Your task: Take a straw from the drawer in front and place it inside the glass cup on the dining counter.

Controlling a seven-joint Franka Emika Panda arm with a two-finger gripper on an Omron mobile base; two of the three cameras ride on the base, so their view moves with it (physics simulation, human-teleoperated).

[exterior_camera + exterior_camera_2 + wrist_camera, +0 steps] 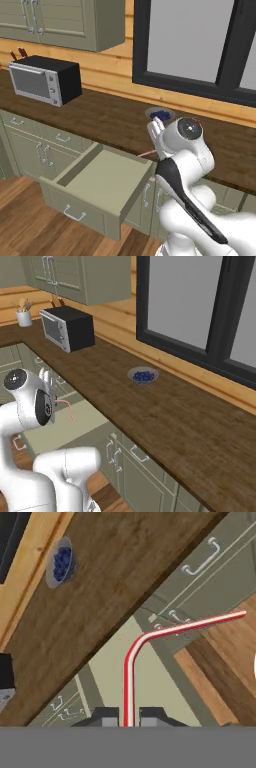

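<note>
The straw (131, 662) sits pinched between my two dark fingertips at the bottom centre of the hand view, my claw (129, 717) closed tight on its lower end. It is red with a white stripe along its length, very thin. It rises straight from my tips, bends sharply near the middle of the frame, then runs out toward the right edge. In the right base view it shows as a thin pinkish line (67, 406) hooking down just right of my wrist, at the left middle of the frame. In the left base view a short reddish piece (146, 154) pokes out left of my white wrist, near the centre.

The drawer (100, 177) stands pulled open at the lower left of the left base view, its pale-green inside plain, a silver handle on its front. I hold the straw above it, clear of its floor.

On the dark wood counter (165, 416) a small bowl (143, 376) holds blue berries. A microwave (45, 79) stands at the upper left, and in the right base view a white pot of utensils (23, 315) stands left of it.
</note>
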